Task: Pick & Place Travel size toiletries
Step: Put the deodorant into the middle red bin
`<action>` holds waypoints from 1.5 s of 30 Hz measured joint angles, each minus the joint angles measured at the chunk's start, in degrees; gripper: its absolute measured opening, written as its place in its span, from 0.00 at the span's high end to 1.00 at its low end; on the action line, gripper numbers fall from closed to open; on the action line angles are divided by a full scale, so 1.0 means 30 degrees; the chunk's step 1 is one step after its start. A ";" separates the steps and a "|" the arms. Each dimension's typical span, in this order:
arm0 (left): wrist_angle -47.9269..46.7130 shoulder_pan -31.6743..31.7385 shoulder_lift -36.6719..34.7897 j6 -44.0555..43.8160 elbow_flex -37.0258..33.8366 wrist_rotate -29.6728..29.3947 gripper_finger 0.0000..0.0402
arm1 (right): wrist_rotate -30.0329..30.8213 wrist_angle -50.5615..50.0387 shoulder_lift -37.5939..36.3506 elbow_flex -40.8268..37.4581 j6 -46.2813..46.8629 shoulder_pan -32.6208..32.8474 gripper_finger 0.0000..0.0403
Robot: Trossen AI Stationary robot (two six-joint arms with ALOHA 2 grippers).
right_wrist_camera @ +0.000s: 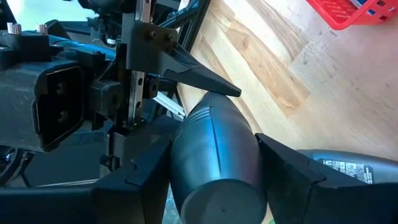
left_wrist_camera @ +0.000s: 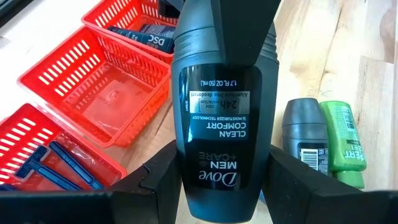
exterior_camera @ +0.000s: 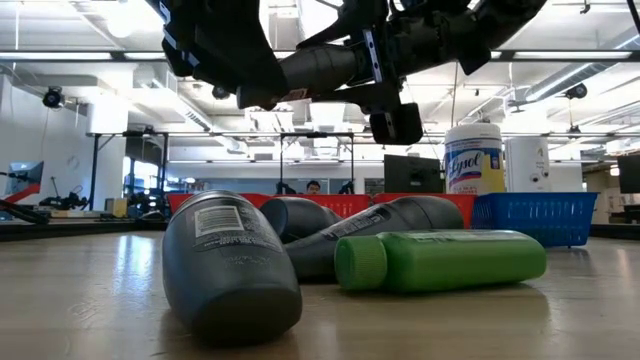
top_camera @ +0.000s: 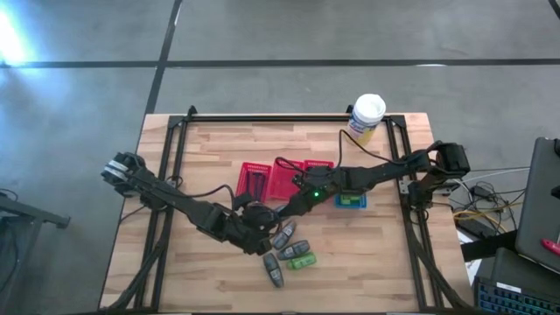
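Observation:
A dark grey Dove bottle point(left_wrist_camera: 217, 106) is held in the air between both grippers, above the table's middle. My left gripper point(top_camera: 262, 234) has one end of it and my right gripper point(top_camera: 287, 214) has the other; each is shut on it. In the right wrist view the bottle point(right_wrist_camera: 214, 155) runs away from the camera toward the left gripper. More toiletries lie on their sides on the wood below: grey bottles point(top_camera: 294, 250) point(top_camera: 274, 269) and a green bottle point(top_camera: 303, 261). The low view shows the same grey bottle point(exterior_camera: 230, 265) and green bottle point(exterior_camera: 440, 260) up close. My left gripper pinches the bottle's two sides at the end with the Dove logo point(left_wrist_camera: 186, 177), one finger point(left_wrist_camera: 155, 186) on each side. The bottle points straight out from the fingers, clear of the table. My right gripper pinches the opposite, flat-ended part point(right_wrist_camera: 186, 162) between its two fingers point(right_wrist_camera: 286, 168). It comes from the table's right, facing the left gripper.
Red baskets point(top_camera: 267, 179) stand behind the grippers: one holds blue razors point(left_wrist_camera: 56, 165), another a dark packet point(left_wrist_camera: 146, 34). A blue basket point(top_camera: 352, 199) sits under the right arm. A white-and-yellow canister point(top_camera: 367, 114) stands at the far edge. Bare wood lies near the front.

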 joint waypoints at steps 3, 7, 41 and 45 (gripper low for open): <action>-0.0025 0.0000 0.0000 0.0142 0.0000 -0.0006 0.52 | 0.0002 -0.0006 -0.0001 0.0006 -0.0012 0.0000 0.51; -0.0880 -0.0094 -0.0035 -0.0278 0.0007 -0.0080 0.36 | 0.0528 -0.0218 -0.0007 0.0022 -0.0065 0.0015 0.51; -0.7449 -0.2288 -0.9225 -1.3986 -0.7763 -0.1860 0.21 | 1.5942 -2.0365 0.5319 1.1714 -0.6710 -0.0478 0.51; -0.7267 -0.2288 -1.0542 -1.3288 -0.8481 -0.2028 0.22 | 1.5966 -2.1831 0.7399 1.4205 -0.7158 -0.0731 0.49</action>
